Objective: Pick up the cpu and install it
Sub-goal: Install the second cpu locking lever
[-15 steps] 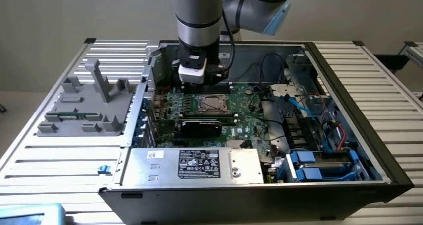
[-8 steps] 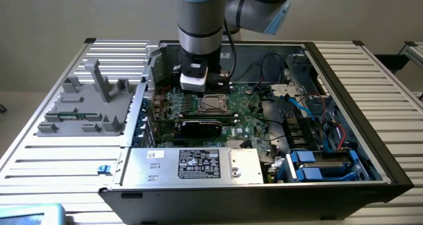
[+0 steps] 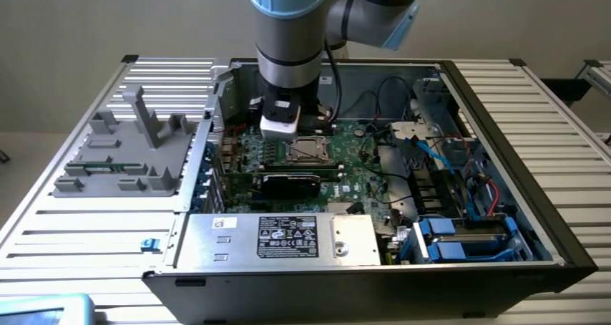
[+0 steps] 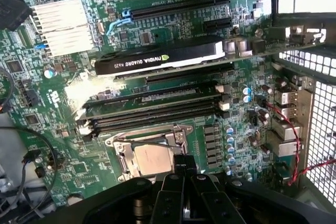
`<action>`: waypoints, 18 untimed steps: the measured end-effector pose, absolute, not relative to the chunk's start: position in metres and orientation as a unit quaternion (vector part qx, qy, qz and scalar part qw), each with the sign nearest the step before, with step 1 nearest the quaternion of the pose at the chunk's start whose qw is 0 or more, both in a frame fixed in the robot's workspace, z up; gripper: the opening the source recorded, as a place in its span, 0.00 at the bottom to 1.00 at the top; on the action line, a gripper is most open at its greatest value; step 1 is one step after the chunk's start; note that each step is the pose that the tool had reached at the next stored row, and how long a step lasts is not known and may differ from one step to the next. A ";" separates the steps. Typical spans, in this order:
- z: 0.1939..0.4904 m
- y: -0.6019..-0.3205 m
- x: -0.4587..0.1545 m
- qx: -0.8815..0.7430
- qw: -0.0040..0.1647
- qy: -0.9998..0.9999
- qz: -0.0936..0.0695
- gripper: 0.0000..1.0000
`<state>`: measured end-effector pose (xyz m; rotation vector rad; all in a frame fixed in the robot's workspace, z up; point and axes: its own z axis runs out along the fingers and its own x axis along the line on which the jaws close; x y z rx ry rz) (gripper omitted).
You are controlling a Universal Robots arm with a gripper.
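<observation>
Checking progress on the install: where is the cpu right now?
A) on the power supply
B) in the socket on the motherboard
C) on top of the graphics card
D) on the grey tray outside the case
B: the cpu lies inside the metal-framed socket, just ahead of the gripper.

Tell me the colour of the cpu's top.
Shiny silver-tan. The cpu sits in the socket; the wrist view shows it best.

Worktop (image 3: 534, 103) of ribbed grey metal slats. Directly on it: an open computer case (image 3: 534, 217) lying on its side, centre to the exterior view's right; a grey plastic fixture (image 3: 124, 157) with upright posts, just beside the case at the exterior view's left.
</observation>
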<state>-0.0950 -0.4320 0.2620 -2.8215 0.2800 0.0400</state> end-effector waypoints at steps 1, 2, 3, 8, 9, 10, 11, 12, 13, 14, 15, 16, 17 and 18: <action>0.261 -0.432 -0.095 -0.983 0.153 0.098 0.014 0.11; 0.259 -0.432 -0.095 -0.983 0.153 0.098 0.015 0.11; 0.258 -0.432 -0.095 -0.983 0.154 0.098 0.015 0.11; 0.253 -0.432 -0.095 -0.983 0.156 0.098 0.018 0.11; 0.252 -0.432 -0.095 -0.983 0.157 0.098 0.018 0.11; 0.252 -0.433 -0.095 -0.982 0.158 0.098 0.019 0.11; 0.252 -0.433 -0.095 -0.982 0.162 0.098 0.019 0.11; 0.252 -0.434 -0.095 -0.981 0.164 0.098 0.020 0.11; 0.251 -0.434 -0.095 -0.981 0.166 0.098 0.020 0.11; 0.250 -0.434 -0.095 -0.981 0.167 0.098 0.021 0.11; 0.249 -0.434 -0.095 -0.981 0.167 0.098 0.022 0.11; 0.248 -0.434 -0.095 -0.981 0.167 0.098 0.022 0.11; 0.247 -0.434 -0.095 -0.981 0.167 0.099 0.023 0.11; 0.246 -0.434 -0.095 -0.981 0.168 0.099 0.024 0.11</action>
